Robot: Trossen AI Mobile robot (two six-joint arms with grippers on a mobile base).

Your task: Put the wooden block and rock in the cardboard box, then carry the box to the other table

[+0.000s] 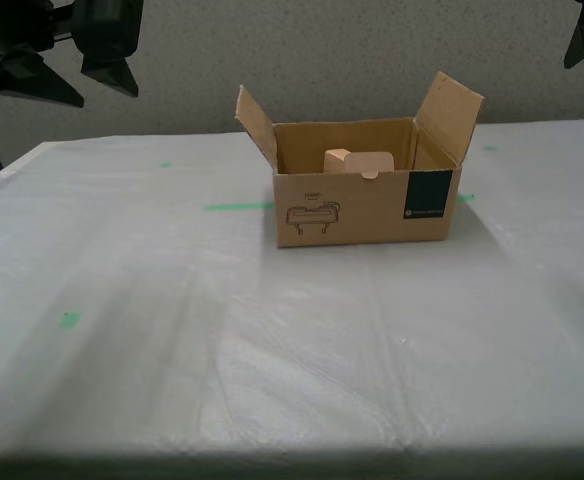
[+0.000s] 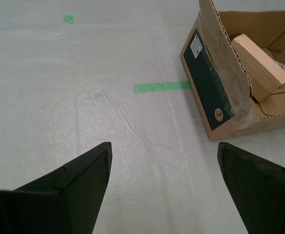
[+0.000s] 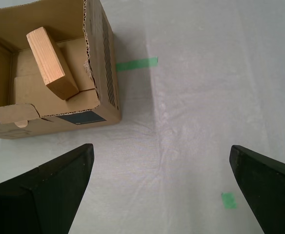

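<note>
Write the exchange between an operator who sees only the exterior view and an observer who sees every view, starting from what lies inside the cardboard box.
Operator: I see the wooden block above the front wall of the cardboard box. Anything else inside?
Observer: Yes. The second wrist view shows a bit of the rock behind the block.
Operator: Does the block lie flat?
Observer: No. The first wrist view shows it tilted, one end down on the box floor.
Operator: Are the fingers holding anything?
Observer: No. My first gripper and my second gripper are open and empty above the table.
</note>
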